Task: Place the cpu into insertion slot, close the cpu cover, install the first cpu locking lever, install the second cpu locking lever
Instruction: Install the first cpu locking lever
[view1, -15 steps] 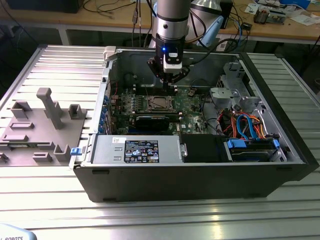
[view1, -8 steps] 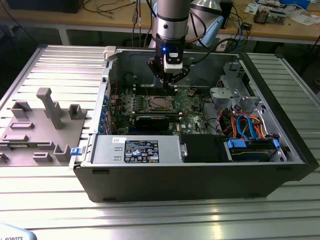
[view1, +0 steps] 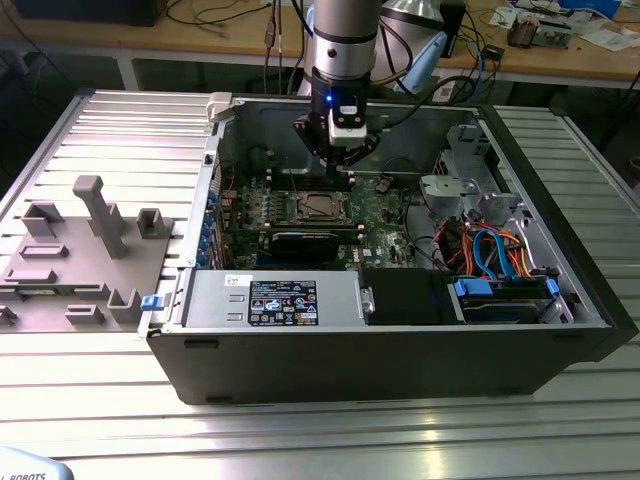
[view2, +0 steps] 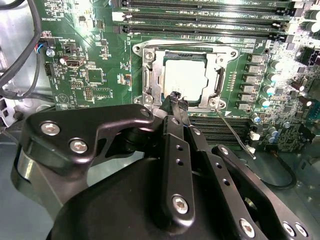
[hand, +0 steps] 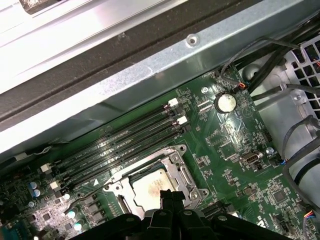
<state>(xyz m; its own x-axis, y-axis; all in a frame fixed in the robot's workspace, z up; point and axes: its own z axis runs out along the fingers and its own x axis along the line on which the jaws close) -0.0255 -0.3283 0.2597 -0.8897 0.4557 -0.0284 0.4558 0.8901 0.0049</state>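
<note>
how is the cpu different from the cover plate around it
The cpu is a solid pale square with a plain face; the cpu cover is a metal frame with an open window. The cpu sits inside, while the cpu cover surrounds it, reaching wider. Both lie flat in the insertion slot, just beyond the gripper.

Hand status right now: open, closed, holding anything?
Hand: closed, fingertips together, holding nothing visible, poised just above the cpu cover edge; cpu sits in the socket.
</note>
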